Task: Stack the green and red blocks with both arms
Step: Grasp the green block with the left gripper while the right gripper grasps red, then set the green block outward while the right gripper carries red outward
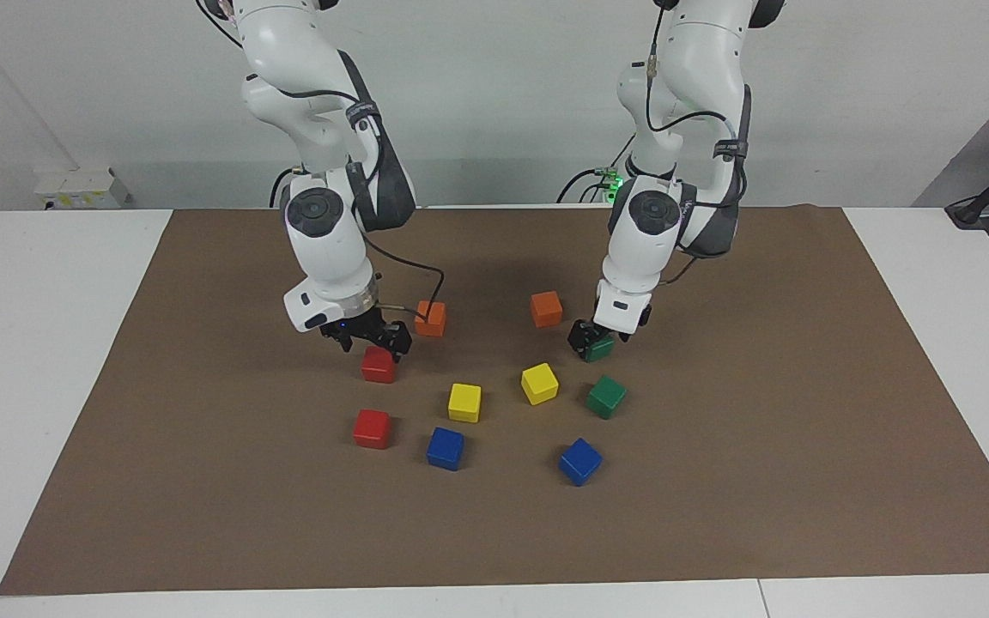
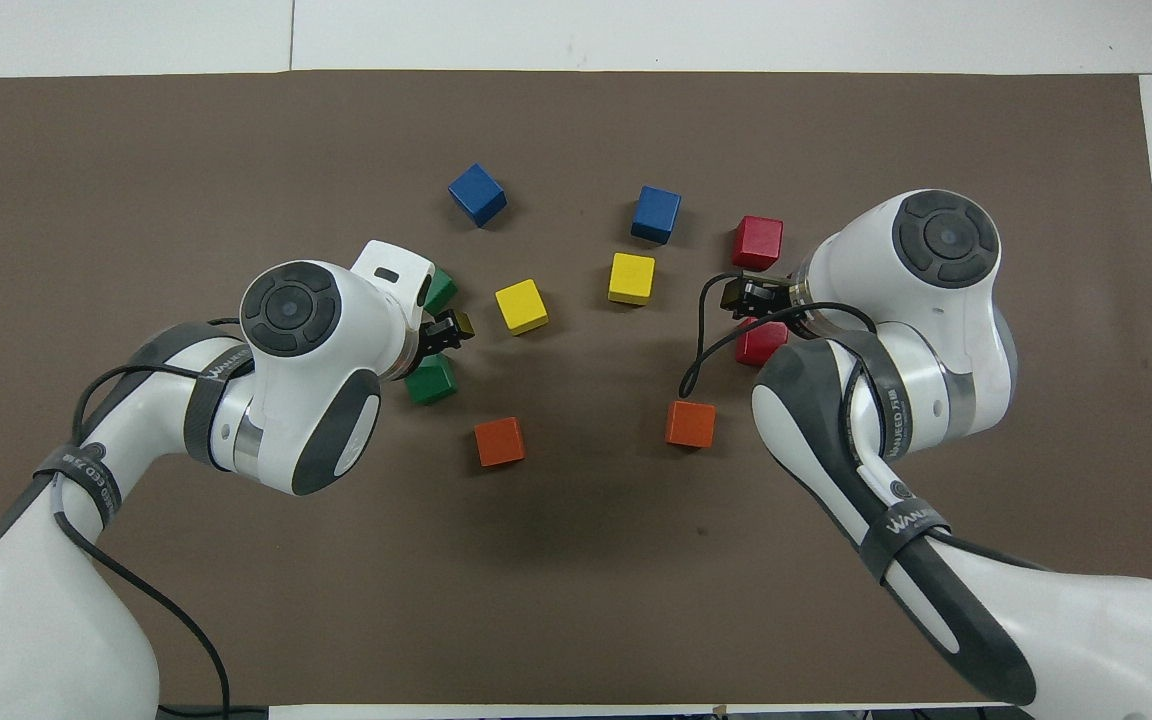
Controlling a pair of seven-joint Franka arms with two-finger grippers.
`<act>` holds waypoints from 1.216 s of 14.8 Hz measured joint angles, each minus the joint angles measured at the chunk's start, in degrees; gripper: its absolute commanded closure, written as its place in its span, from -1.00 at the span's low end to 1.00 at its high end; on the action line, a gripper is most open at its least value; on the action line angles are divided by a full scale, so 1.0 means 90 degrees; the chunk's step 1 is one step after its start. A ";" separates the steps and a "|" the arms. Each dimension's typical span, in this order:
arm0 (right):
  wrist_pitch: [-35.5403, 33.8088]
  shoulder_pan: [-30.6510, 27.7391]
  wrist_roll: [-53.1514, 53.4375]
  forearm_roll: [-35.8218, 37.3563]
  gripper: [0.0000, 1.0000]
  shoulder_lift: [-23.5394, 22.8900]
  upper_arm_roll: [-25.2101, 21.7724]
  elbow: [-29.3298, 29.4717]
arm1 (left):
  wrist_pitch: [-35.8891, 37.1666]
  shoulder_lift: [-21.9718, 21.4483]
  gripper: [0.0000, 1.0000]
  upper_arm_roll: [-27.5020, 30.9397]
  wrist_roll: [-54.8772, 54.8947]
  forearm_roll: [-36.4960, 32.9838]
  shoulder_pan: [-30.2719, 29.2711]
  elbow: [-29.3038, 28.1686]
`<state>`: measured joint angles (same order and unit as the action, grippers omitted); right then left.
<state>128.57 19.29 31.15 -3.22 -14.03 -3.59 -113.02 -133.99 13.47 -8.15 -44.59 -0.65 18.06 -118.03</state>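
My left gripper (image 1: 597, 339) is low over the green block (image 1: 603, 349) that lies nearer to the robots, and its open fingers stand on either side of it. That block also shows in the overhead view (image 2: 432, 381), with the left gripper (image 2: 446, 335) above it. The second green block (image 1: 606, 396) lies farther out. My right gripper (image 1: 372, 337) is open just above a red block (image 1: 379, 366), which shows partly under the right gripper (image 2: 749, 300) in the overhead view (image 2: 758, 345). The second red block (image 1: 372, 428) lies farther out.
All blocks lie on a brown mat (image 1: 761, 481). Two orange blocks (image 1: 431, 318) (image 1: 546, 309) lie nearest the robots between the arms. Two yellow blocks (image 1: 464, 402) (image 1: 539, 383) lie mid-mat. Two blue blocks (image 1: 445, 448) (image 1: 580, 461) lie farthest out.
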 measured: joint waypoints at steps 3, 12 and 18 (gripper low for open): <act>0.0204 0.0011 0.0000 0.0000 -1.00 -0.0229 0.0001 -0.0090 | -0.0227 0.0033 0.43 0.0001 -0.0261 0.0000 0.0030 -0.0225; 0.0700 0.0082 -0.0091 0.0002 1.00 -0.0464 0.0002 -0.0434 | 0.1102 -0.0171 1.00 0.0190 0.1736 -0.0052 -0.0664 0.0420; 0.0659 0.0034 -0.0539 0.0010 1.00 -0.0436 -0.0054 -0.0429 | 0.0839 -0.0024 1.00 0.0243 0.4812 -0.0051 -0.2424 0.0650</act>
<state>134.50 19.60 26.30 -3.13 -17.95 -4.07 -116.87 -126.44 13.25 -5.96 -1.28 -1.11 -3.75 -112.18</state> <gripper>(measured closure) 0.449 0.454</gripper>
